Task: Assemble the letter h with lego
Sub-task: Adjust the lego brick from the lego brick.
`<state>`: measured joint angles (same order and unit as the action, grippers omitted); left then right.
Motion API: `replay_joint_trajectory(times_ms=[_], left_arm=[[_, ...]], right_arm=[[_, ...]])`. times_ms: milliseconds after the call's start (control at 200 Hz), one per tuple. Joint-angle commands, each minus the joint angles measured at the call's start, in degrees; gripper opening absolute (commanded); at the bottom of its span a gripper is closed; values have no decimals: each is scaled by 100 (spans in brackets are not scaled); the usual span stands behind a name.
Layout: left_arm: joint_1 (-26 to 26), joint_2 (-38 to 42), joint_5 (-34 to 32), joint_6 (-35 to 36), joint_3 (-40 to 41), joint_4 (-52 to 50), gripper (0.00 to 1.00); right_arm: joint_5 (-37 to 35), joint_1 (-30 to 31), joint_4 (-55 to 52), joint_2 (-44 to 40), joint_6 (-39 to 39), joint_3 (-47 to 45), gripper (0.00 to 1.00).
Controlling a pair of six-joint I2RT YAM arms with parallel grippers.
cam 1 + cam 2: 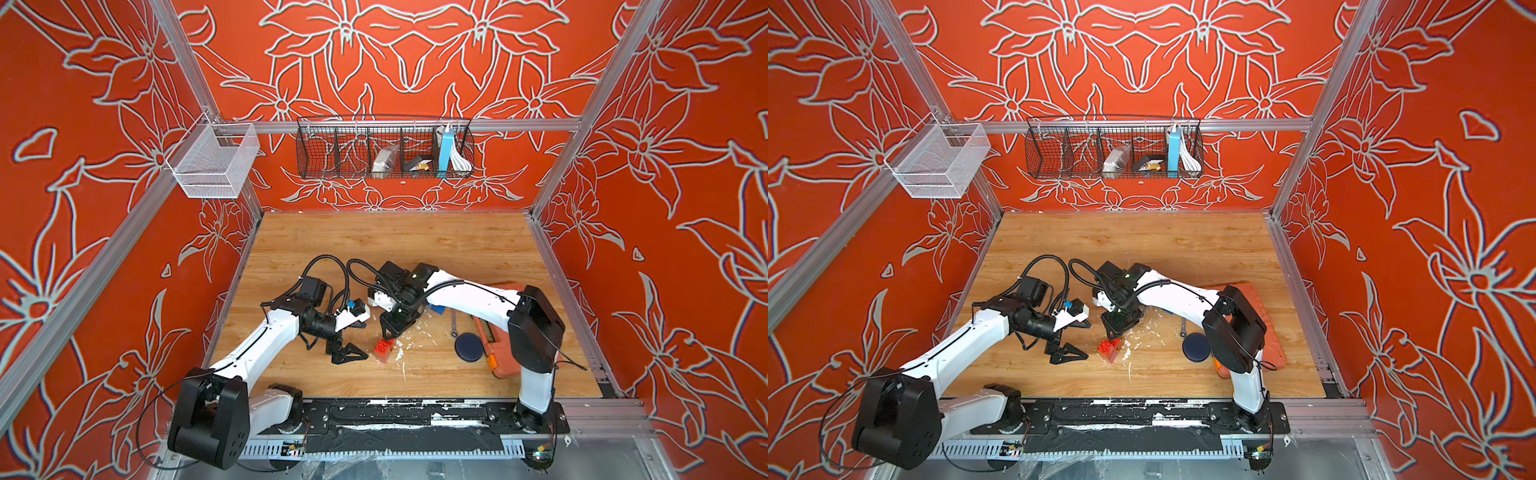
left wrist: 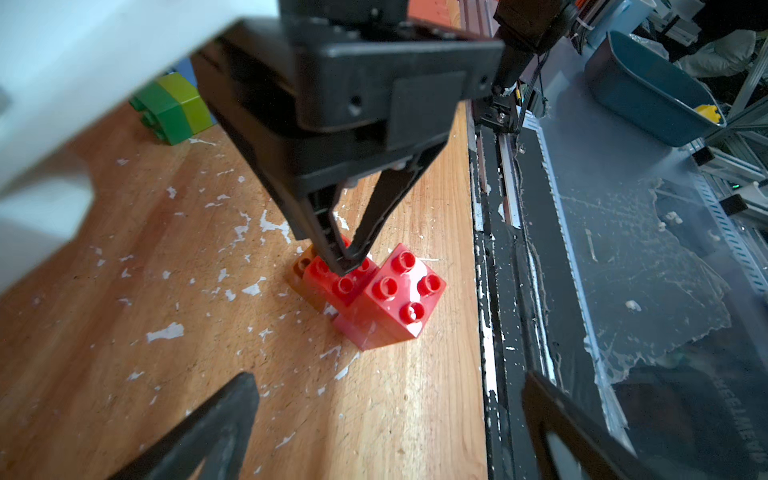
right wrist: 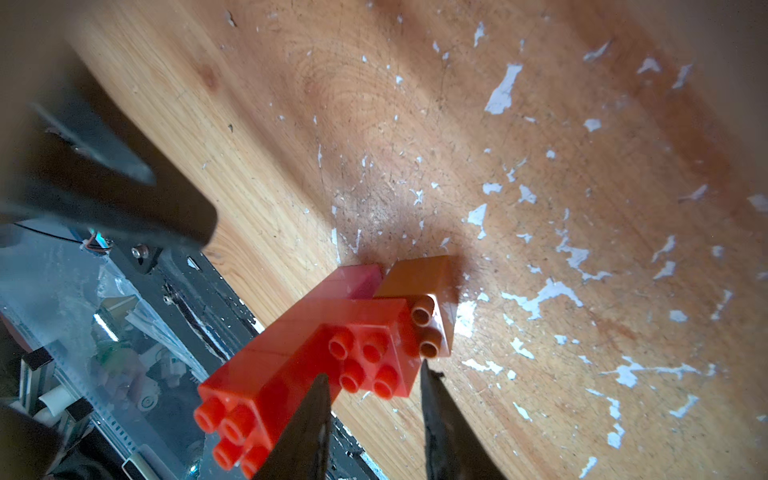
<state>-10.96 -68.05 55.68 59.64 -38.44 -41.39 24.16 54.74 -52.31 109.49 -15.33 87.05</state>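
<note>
The red brick (image 3: pixel 361 361) is straddled by the narrowly parted right gripper (image 3: pixel 373 370), hold uncertain, the left gripper (image 2: pixel 390 376) spread empty at its nine o'clock; pressing home seems needed next.

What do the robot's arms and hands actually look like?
Both arms have smooth white shells, the left arm and right arm alike, with boxy black joints. Ribbed black cables loop over the wrists. The left hand and right hand are black, each with two pointed triangular fingers.
</note>
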Motion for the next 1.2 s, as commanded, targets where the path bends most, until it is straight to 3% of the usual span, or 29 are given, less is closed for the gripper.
replay_joint_trajectory(times_ms=[0,390,1191], left_arm=[[-93,-25,209,252,185,292,99],[-614,-292,-438,-520,398,1502,97],[-890,-412,-646,-699,311,1537,97]], right_arm=[[124,-34,-43,147,59,74,37],[195,-34,67,226,48,-37,30],[302,-42,336,307,35,-351,25]])
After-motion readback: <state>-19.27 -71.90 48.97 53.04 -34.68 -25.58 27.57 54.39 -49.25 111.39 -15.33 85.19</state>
